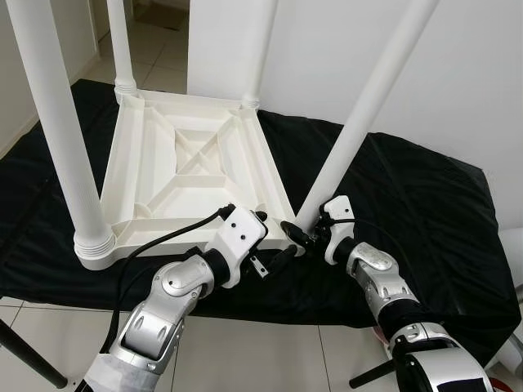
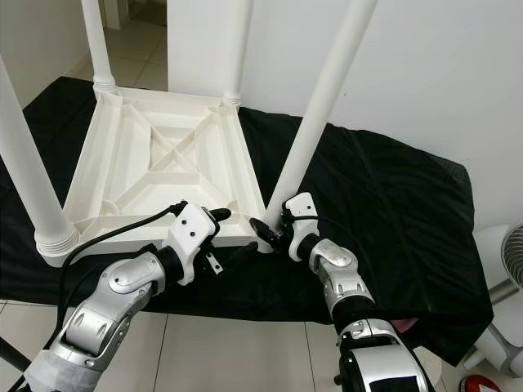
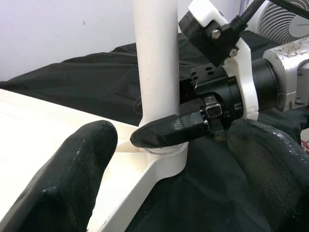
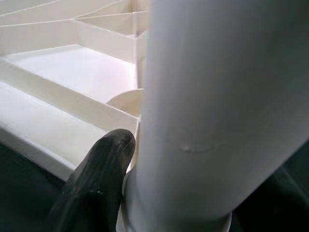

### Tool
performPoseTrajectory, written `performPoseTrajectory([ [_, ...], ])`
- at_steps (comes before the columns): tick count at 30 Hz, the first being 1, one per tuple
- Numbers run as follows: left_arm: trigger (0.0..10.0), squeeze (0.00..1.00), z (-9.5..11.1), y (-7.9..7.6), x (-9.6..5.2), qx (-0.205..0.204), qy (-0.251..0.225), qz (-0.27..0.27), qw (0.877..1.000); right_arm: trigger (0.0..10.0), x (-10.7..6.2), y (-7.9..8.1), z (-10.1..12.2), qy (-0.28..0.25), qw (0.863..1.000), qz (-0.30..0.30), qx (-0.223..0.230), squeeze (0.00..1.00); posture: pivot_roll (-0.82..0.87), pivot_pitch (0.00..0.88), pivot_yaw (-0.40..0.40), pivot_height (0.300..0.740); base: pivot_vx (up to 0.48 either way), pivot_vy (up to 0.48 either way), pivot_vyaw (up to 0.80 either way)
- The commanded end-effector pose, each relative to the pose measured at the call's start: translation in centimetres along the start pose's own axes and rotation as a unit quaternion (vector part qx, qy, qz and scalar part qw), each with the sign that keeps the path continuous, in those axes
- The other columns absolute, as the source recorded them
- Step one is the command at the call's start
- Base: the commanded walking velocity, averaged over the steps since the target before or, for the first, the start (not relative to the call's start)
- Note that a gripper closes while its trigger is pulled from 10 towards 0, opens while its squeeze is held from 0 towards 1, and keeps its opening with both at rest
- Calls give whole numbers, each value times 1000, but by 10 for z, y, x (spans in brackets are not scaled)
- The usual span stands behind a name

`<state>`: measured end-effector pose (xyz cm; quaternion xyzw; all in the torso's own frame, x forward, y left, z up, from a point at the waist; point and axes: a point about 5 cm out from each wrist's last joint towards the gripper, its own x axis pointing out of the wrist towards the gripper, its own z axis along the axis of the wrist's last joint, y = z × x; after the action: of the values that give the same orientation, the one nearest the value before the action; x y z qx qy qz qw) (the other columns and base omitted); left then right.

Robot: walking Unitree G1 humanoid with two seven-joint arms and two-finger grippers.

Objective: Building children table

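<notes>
Two end effectors: right end effector [image 1: 304,231] clasps leg [image 1: 364,110]; left end effector [image 1: 263,245] beside.

Tabletop [image 1: 196,175]: white moulded plastic, ribbed underside, smooth, faint sheen. Legs [image 1: 61,139]: same white plastic, smooth, semi-gloss, threaded collars at base. Cloth [image 1: 409,204] over desk: black fabric, matt, creased. Fingers [image 3: 72,179]: black, matt, finely grained rubbery coating. Arms [image 1: 159,314]: brushed silver metal, satin. Floor [image 1: 155,49]: pale glossy tiles.

White plastic children's table [image 1: 196,175] upside down on black cloth [image 1: 409,204], four legs [image 1: 368,106] upright
</notes>
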<state>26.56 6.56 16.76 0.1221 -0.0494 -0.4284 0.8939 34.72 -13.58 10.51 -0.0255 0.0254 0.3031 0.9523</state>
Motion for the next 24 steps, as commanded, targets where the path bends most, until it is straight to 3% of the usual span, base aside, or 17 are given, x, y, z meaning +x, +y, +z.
performPoseTrajectory([
  [1,10000,0,1,-1,4,7,-2,6,1000,0,-8,-1,-20,42,998,-26,25,0,66,0,-171,740,0,0,0],
  [3,10000,0,3,0,6,5,-7,10,1000,0,-8,1,-25,47,994,-88,43,0,63,0,-180,740,0,0,0],
  [4,10000,0,3,0,6,5,-7,10,1000,0,-8,1,-25,47,994,-88,43,0,63,0,-180,740,0,0,0],
  [5,10000,0,4,0,6,0,-11,12,1000,0,-9,2,-27,50,988,-132,60,0,62,0,-179,740,0,0,0],
  [6,10000,0,4,0,6,0,-11,12,1000,0,-9,2,-27,50,988,-132,60,0,62,0,-179,740,0,0,0],
  [8,10000,0,4,0,6,-4,-13,14,1000,0,-9,5,-27,48,978,-190,74,0,58,0,-178,740,0,0,0],
  [13,10000,0,3,-1,5,-6,-13,13,1000,0,-9,11,-25,41,970,-227,72,0,57,0,-179,740,0,0,0],
  [16,10000,0,3,-2,6,-7,-13,12,1000,0,-5,26,-18,31,957,-277,79,0,58,0,-184,740,0,0,0],
  [23,10000,0,3,-2,6,-10,-14,12,1000,0,1,43,-2,-5,962,-258,86,0,57,0,-182,740,0,0,0],
  [24,10000,0,3,-3,6,-9,-13,10,1000,4118,-2,41,1,-16,964,-249,87,0,56,0,-182,740,0,0,0],
])
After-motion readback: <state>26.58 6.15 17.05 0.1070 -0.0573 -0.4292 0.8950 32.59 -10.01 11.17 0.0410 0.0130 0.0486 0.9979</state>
